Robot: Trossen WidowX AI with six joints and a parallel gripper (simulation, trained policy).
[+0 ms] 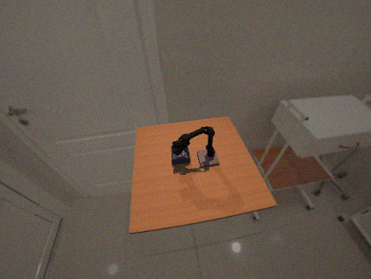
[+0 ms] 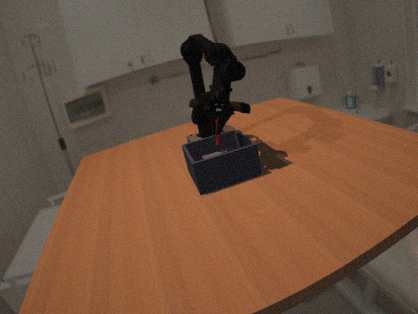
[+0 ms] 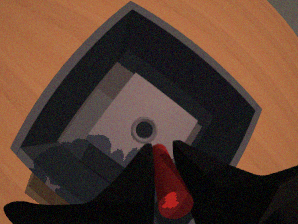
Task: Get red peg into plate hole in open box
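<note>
Over the open dark-blue box [image 2: 231, 170] [image 3: 60, 70] [image 1: 181, 163], my black gripper [image 2: 218, 120] [image 3: 162, 148] grips the red cylindrical peg [image 2: 217, 135] [image 3: 169, 185], its tip just beside the plate's round hole [image 3: 144, 129] in the wrist view.

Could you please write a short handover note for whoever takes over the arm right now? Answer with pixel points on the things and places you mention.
Gripper [image 2: 217, 120] [image 3: 162, 148]: shut on the red peg [image 2: 217, 132] [image 3: 170, 187], held over the open box [image 2: 227, 170] [image 3: 47, 89].
Plate [image 2: 214, 155] [image 3: 120, 112]: at the bottom of the box; its hole [image 3: 144, 130] is empty.
Done: peg picked up and brought to the box.
Left: line the peg up with the hole, lower it fully in, then let go. The peg looks tilted in the wrist view, so probably check alignment first.
</note>
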